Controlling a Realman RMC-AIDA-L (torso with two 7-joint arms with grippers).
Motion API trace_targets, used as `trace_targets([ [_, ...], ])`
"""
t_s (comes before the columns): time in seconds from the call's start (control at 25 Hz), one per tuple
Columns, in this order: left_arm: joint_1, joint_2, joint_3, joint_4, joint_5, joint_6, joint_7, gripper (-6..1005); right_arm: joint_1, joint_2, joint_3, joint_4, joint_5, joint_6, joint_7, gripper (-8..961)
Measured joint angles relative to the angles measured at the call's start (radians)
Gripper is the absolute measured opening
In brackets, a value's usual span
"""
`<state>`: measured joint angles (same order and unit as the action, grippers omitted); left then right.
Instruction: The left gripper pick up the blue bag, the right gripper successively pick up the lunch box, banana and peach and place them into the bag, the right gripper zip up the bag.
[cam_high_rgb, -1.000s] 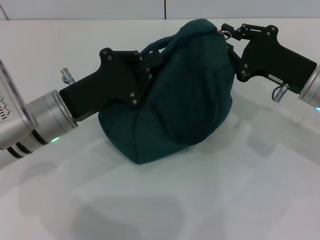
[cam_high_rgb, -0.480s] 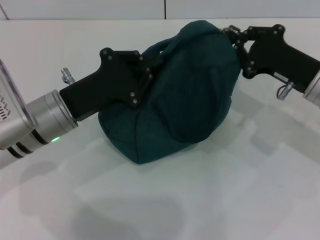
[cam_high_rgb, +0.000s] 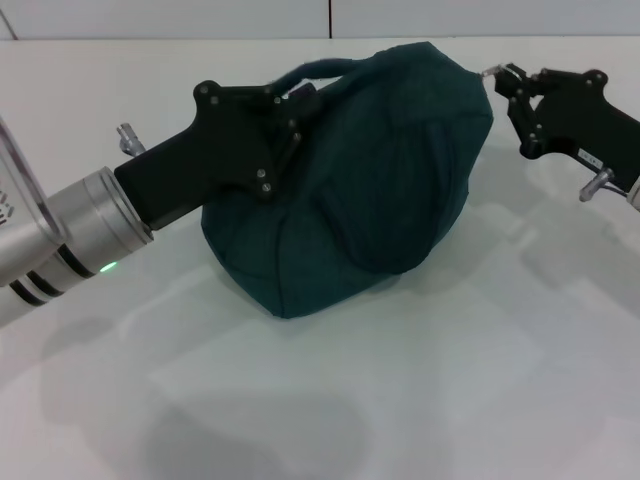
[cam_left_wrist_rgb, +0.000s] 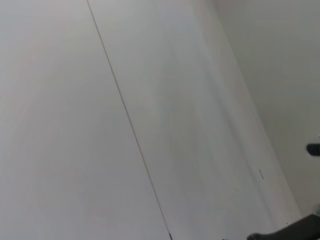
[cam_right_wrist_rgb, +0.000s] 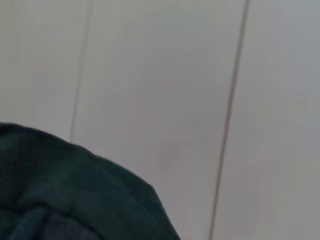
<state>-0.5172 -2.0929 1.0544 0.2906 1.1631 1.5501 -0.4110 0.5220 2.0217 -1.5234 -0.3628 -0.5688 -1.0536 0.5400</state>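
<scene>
The blue bag (cam_high_rgb: 370, 190), a large dark teal-blue fabric lunch bag with a bulging, rounded body, sits on the white table (cam_high_rgb: 330, 400) at the centre of the head view, its top drawn together and its fabric creased in soft folds down the front. One rope-like handle (cam_high_rgb: 310, 72) arches above the bag's upper left shoulder. The left gripper (cam_high_rgb: 295, 110), a black two-finger tool on a silver cylindrical wrist with a green light, reaches in from the robot's left and presses against the bag's upper left side, just below that handle; its fingertips are buried in the fabric, and whether they are clamped on the cloth or the handle cannot be told. The right gripper (cam_high_rgb: 505, 80), a black two-finger tool with a small white label, stands at the bag's upper right corner, just beside the fabric, with a narrow gap of table showing between them; its short fingers point toward the bag, close together, and whether they pinch anything cannot be told. A small metal glint shows at its tip, too small to identify. In the right wrist view a dark teal fold of the bag (cam_right_wrist_rgb: 75, 195) fills one corner against a pale panelled wall (cam_right_wrist_rgb: 165, 75). The left wrist view shows only pale wall panels (cam_left_wrist_rgb: 125, 110) with a thin seam, and a sliver of black hardware at one edge.
</scene>
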Motion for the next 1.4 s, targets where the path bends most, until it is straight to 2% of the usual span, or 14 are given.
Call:
trace_targets([
  [0.4,-0.007,-0.003,-0.001,-0.004,-0.031,-0.004,-0.006,67,-0.003,0.001,-0.002,0.017,0.002,0.019,0.092,56],
  [0.72,0.013,-0.006,0.001,-0.036,-0.057,0.080,-0.002,69,-0.015,-0.011,-0.003,0.013,-0.007,-0.042,0.157,76],
  [0.84,0.028,-0.008,-0.002,-0.037,-0.059,0.096,-0.003,193,-0.033,-0.019,-0.007,0.006,-0.026,-0.084,0.160,196],
  [0.92,0.032,-0.008,0.001,-0.048,-0.073,0.102,-0.009,276,-0.045,-0.033,-0.006,-0.009,-0.061,-0.112,0.199,276],
  [1.04,0.032,-0.008,0.003,-0.061,-0.090,0.109,-0.012,374,-0.052,-0.065,-0.003,-0.034,-0.135,-0.109,0.318,376],
  [1.08,0.032,-0.008,0.004,-0.063,-0.094,0.113,-0.013,407,-0.052,-0.065,-0.003,-0.034,-0.135,-0.109,0.318,410],
  [1.12,0.032,-0.008,0.004,-0.063,-0.095,0.116,-0.013,439,-0.052,-0.079,-0.001,-0.037,-0.168,-0.103,0.373,443],
  [1.16,0.033,-0.008,0.004,-0.063,-0.095,0.118,-0.014,472,-0.051,-0.085,0.000,-0.037,-0.177,-0.094,0.393,477],
  [1.24,0.032,-0.008,0.004,-0.063,-0.095,0.120,-0.014,570,-0.057,-0.087,0.000,-0.040,-0.186,-0.054,0.407,681],
  [1.4,0.032,-0.008,0.004,-0.064,-0.095,0.126,-0.014,738,-0.061,-0.082,-0.001,-0.050,-0.188,-0.005,0.414,705],
])
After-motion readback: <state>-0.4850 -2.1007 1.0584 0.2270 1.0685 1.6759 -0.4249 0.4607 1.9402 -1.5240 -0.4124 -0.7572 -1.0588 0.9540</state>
